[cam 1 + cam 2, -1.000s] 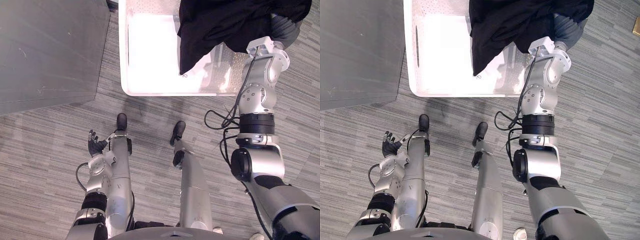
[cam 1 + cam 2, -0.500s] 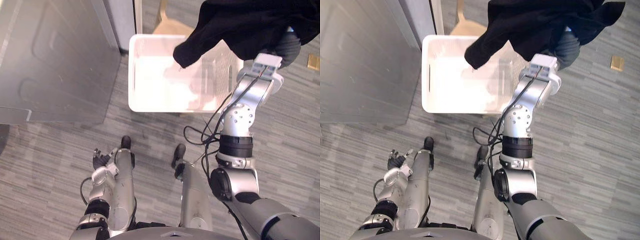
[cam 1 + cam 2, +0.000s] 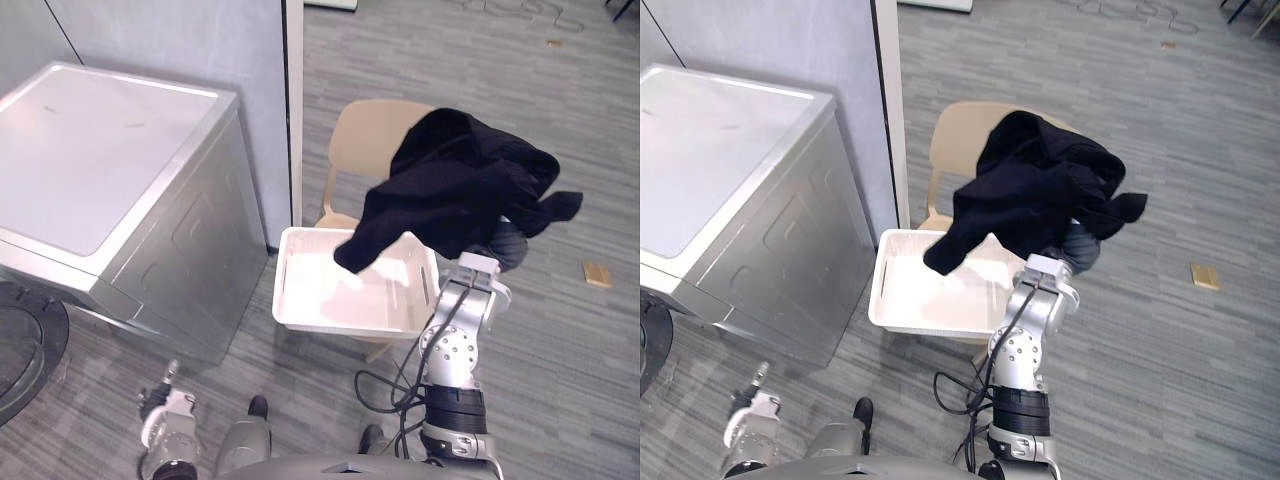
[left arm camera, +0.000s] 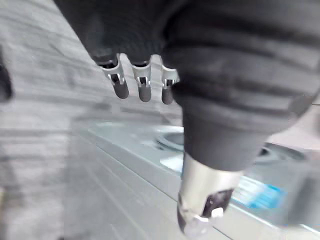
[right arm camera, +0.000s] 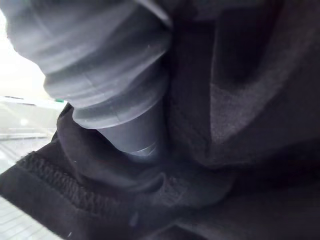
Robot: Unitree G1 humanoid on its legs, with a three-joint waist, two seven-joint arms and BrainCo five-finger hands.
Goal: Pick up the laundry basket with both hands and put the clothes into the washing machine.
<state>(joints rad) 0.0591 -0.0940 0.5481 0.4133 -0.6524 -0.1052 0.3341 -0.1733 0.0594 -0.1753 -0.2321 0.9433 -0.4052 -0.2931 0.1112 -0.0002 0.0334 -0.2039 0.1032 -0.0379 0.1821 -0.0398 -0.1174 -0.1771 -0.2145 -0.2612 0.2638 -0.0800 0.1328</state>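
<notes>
A black garment (image 3: 450,185) hangs bunched over my raised right hand (image 3: 512,245), well above the white laundry basket (image 3: 300,322). In the right wrist view the dark cover and thumb (image 5: 135,132) are buried in the garment's (image 5: 240,100) folds, the hand shut on the cloth. One sleeve end dangles over the basket's inside, which looks bare and bright. The basket rests on a beige chair (image 3: 365,140). The silver washing machine (image 3: 110,170) stands to the left of it. My left hand (image 3: 165,412) is held well above the floor, its fingers (image 4: 142,87) straight and holding nothing.
A round dark door (image 3: 20,350) shows at the far left edge beside the machine. A grey-blue wall panel (image 3: 200,40) rises behind the machine and chair. A small tan block (image 3: 597,273) lies on the grey floor to the right.
The camera has tilted up from the floor to the machine and chair. My right arm has carried the black garment higher above the basket. The left hand has risen too.
</notes>
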